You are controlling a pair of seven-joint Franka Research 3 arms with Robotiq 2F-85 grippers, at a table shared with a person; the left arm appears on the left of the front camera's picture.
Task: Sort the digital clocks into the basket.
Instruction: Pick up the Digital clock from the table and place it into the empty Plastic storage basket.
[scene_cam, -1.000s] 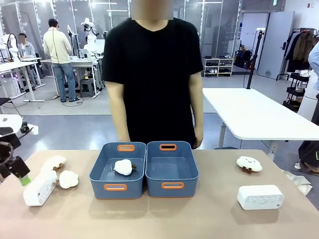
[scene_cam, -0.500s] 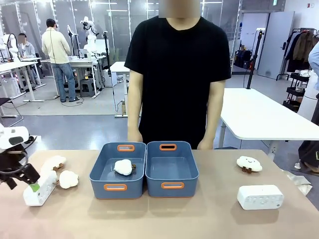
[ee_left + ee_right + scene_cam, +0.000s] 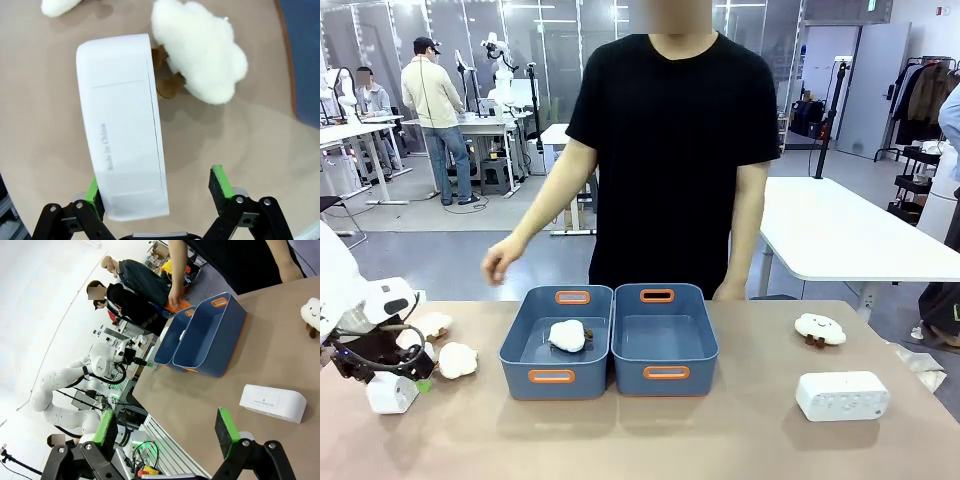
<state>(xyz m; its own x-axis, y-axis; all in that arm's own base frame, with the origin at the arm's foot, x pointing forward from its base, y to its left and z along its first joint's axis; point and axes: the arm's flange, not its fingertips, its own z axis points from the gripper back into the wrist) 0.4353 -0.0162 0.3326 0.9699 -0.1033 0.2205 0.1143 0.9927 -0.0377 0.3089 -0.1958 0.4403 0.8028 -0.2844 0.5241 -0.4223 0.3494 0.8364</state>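
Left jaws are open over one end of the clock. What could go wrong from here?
1. The open left jaws straddle only one end of the digital clock; lifted from there, it may swing or slip.
2. A cloud plush lies close against the clock's side and could get nudged or dragged.
3. The person's hand is raised near the left basket, possibly in the carry path.

This is a robotics lab in a large open hall. A white robot arm [image 3: 340,290] with a black, green-padded left claw [image 3: 155,185] hangs over a tan desk [image 3: 770,440]. Beyond it are long white desks [image 3: 840,235] on a grey floor [image 3: 450,250], glass partition walls [image 3: 450,30], a metal shelf [image 3: 758,135] and a coat rack [image 3: 925,95]. Farther off, one person [image 3: 432,95] stands and a second person [image 3: 370,95] sits at cluttered desks.
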